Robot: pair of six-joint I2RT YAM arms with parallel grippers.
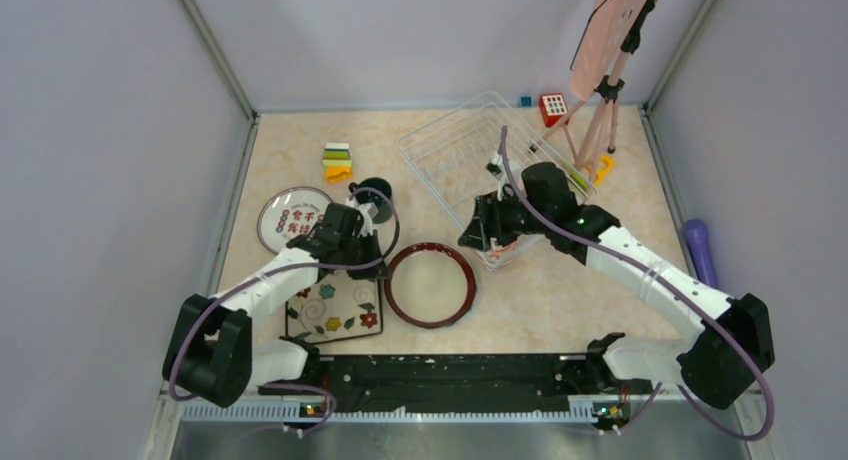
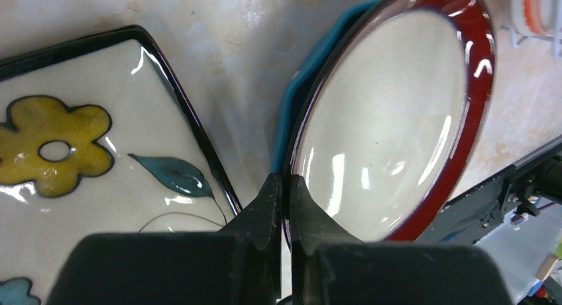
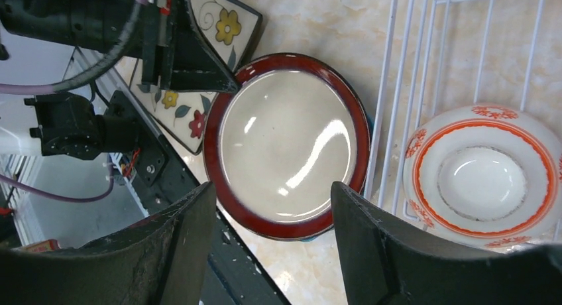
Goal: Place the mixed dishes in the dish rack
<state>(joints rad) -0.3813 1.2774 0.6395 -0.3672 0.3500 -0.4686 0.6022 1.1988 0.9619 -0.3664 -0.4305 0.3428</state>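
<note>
left gripper (image 2: 286,185) clamped on red-rimmed cream plate (image 1: 430,285), right gripper (image 3: 273,189) hanging open

The plate is on the table (image 1: 560,300), not in the dish rack (image 1: 460,150). It's found btwn the square floral plate (image 1: 335,310) and the rack's near corner. Its left rim is pinched by the left gripper, jaws closed tight, and the rim can be seen running in btwn the fingers (image 2: 268,205).

A teal-blue edge (image 2: 291,93) is seen sticking out from under that plate. What it belongs to can't be told for sure.

The right gripper is held above the plate's right side, next to the rack wires, w/ jaws spread apart and nothing gripped.

An orange-patterned white bowl (image 3: 480,172) is seen inside the rack at the near corner.

The white red-marked plate (image 1: 295,218) and teal mug (image 1: 372,193) are on the table by the left arm, outside the rack.
</note>
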